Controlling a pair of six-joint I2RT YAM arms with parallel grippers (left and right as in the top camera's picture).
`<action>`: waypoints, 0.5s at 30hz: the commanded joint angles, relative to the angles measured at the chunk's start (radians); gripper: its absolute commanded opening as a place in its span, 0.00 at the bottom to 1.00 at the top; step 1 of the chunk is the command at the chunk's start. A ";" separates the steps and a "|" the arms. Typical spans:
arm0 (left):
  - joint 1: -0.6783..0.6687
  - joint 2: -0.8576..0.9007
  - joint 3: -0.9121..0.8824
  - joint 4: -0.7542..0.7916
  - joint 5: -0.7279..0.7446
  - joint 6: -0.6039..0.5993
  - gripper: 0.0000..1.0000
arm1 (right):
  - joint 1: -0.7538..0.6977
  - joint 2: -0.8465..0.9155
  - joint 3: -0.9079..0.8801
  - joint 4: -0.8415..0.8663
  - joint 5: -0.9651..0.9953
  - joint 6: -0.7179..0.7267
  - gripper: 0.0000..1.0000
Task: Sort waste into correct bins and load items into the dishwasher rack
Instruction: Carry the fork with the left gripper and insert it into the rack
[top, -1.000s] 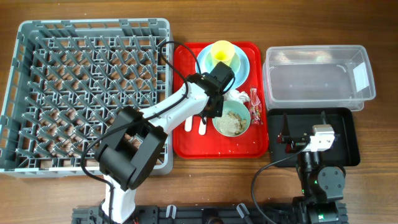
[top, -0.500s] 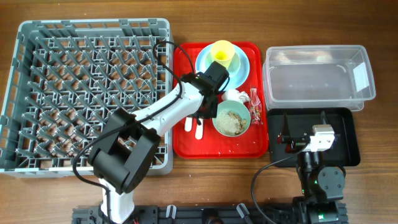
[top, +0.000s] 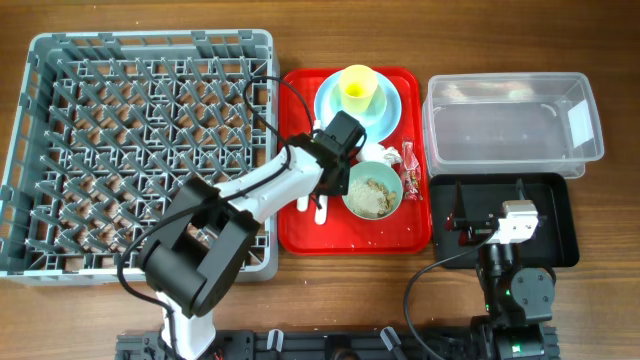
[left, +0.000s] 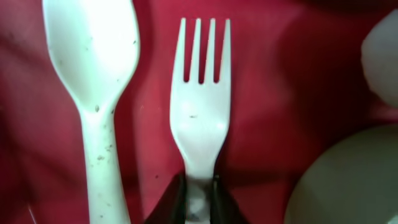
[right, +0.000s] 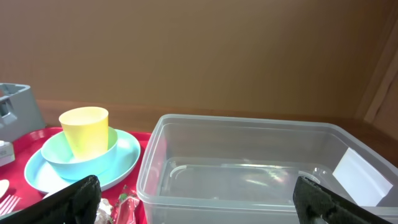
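Note:
My left gripper (left: 200, 200) is shut on the handle of the white fork (left: 200, 118), which lies on the red serving tray beside the white spoon (left: 93, 74). From overhead, the left gripper (top: 327, 183) sits over the fork (top: 322, 208) and spoon (top: 303, 202), just left of the bowl (top: 373, 190) holding whitish food scraps. The napkin (top: 378, 154) lies behind the bowl, the red wrapper to its right. The yellow cup (top: 359, 86) stands in the light-green bowl on the light-blue plate (top: 390, 108). My right gripper (right: 199, 199) hangs open and empty over the black tray (top: 558, 215), facing the clear tub (right: 249, 143).
The grey dishwasher rack (top: 150, 42) fills the left of the table, its right wall close to the red tray (top: 300, 238). The clear tub (top: 505, 85) stands at the back right, behind the black tray. A black cable loops over the rack's right edge.
My left gripper has shifted a little toward the front over the cutlery, and its jaws have closed on the fork's handle. The right arm has not moved.

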 joint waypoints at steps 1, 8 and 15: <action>-0.005 0.007 -0.026 -0.010 -0.003 -0.006 0.04 | -0.005 -0.002 -0.001 0.004 0.010 0.016 1.00; 0.008 -0.224 0.129 -0.164 -0.063 -0.002 0.04 | -0.005 -0.002 -0.001 0.004 0.009 0.015 1.00; 0.072 -0.456 0.137 -0.343 -0.353 0.002 0.04 | -0.005 -0.002 -0.001 0.004 0.009 0.016 1.00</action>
